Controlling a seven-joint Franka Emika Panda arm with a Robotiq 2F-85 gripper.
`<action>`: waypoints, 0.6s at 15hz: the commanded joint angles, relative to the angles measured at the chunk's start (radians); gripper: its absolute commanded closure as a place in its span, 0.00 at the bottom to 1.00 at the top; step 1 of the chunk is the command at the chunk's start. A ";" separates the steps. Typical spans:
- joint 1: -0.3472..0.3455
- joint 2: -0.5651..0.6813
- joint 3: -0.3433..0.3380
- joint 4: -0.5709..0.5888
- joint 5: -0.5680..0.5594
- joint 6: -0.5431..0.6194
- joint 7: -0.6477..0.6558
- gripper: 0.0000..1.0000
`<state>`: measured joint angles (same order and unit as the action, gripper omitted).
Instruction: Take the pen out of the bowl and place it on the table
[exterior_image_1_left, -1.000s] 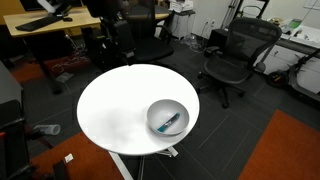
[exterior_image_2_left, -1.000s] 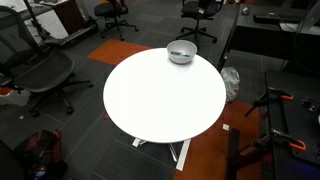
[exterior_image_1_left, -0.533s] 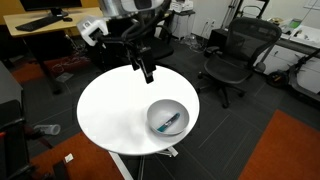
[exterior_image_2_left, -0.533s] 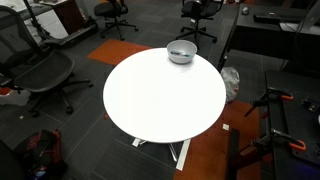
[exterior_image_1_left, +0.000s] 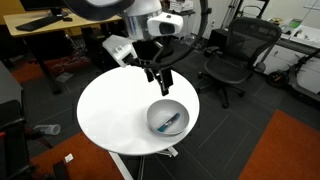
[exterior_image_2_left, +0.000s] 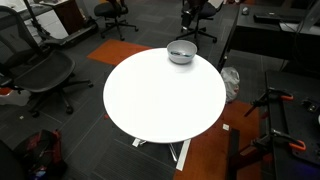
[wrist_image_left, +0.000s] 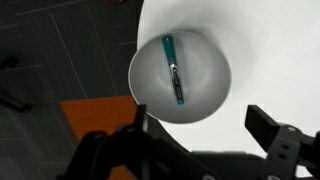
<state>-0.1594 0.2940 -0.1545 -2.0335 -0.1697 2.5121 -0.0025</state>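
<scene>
In an exterior view, left to right: a wooden desk at the back, then the arm reaching down over the white bench, then the grey bowl toward the bench's right edge, with an office chair beyond. The jaws hang open near the bowl's far side, clear of it and gripping nothing. The teal pen lies slanted inside the bowl.

The wrist view shows the pen at full length, lying across the pale inside of the bowl. The jaws stand wide apart at that frame's lower edge.

In an exterior view the bowl sits at the far edge of the bench — the pen can be made out there. Any print on the pen is too small to read.

Against half a second ago — the arm has swung from the bench's rear left across to the bowl. Pen and bowl are unmoved.
</scene>
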 joint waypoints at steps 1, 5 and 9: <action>-0.024 0.082 0.012 0.066 0.055 0.012 -0.072 0.00; -0.048 0.157 0.026 0.122 0.113 0.001 -0.126 0.00; -0.065 0.227 0.031 0.178 0.134 -0.003 -0.145 0.00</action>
<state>-0.1983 0.4692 -0.1430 -1.9144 -0.0645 2.5125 -0.1119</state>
